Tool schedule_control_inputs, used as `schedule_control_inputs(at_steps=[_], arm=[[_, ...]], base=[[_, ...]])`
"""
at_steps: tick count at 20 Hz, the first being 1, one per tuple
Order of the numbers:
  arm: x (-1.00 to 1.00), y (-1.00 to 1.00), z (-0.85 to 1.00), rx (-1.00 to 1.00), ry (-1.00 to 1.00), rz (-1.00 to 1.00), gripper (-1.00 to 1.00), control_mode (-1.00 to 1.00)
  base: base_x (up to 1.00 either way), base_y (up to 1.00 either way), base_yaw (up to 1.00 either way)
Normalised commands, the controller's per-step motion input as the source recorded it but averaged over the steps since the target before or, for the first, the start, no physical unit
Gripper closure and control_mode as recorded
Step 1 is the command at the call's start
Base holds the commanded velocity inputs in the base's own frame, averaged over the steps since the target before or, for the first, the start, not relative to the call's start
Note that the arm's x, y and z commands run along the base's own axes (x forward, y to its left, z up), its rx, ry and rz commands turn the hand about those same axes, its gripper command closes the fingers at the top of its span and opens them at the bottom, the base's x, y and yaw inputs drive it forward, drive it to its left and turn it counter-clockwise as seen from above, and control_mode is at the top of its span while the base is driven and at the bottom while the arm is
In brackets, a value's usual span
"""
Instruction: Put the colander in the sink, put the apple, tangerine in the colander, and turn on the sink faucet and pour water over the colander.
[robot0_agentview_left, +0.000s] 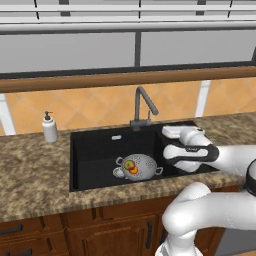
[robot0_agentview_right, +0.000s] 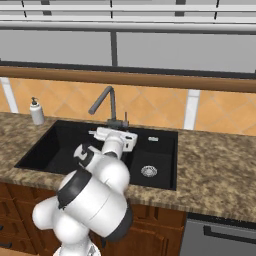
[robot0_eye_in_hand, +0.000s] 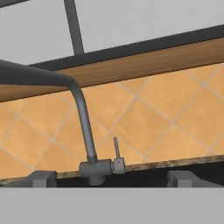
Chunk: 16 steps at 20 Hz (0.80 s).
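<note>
The gripper (robot0_agentview_right: 114, 135) hovers over the black sink (robot0_agentview_right: 160, 150), just before the sink faucet (robot0_agentview_right: 106, 102), jaws hidden.

A speckled brown granite counter (robot0_agentview_left: 35, 170) runs across the kitchen. A white soap pump bottle (robot0_agentview_left: 49, 128) stands upright on it, near the back wall at the left. Behind the counter rises a backsplash of orange diagonal tiles (robot0_agentview_left: 95, 107), topped by a wooden ledge (robot0_agentview_left: 100, 80). Above the ledge sits a grey-framed window (robot0_agentview_left: 135, 47). Below the counter are brown wooden cabinet doors (robot0_agentview_left: 115, 235) with dark handles. A grey appliance front with a dark handle (robot0_agentview_right: 220, 237) sits under the counter at the far right.
</note>
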Motion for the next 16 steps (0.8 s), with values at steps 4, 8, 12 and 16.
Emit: schedule_control_inputs(at_steps=[4, 8, 12, 16], arm=[[0.15, 0.00, 0.32, 0.00, 0.01, 0.00, -1.00, -1.00], [0.19, 0.00, 0.20, 0.00, 0.01, 0.00, -1.00, -1.00], [0.19, 0.00, 0.02, 0.00, 0.01, 0.00, -1.00, -1.00], [0.07, 0.00, 0.00, 0.00, 0.04, 0.00, -1.00, -1.00]], base=[[0.00, 0.00, 0.00], [0.00, 0.00, 0.00], [0.00, 0.00, 0.00], [0.00, 0.00, 0.00]])
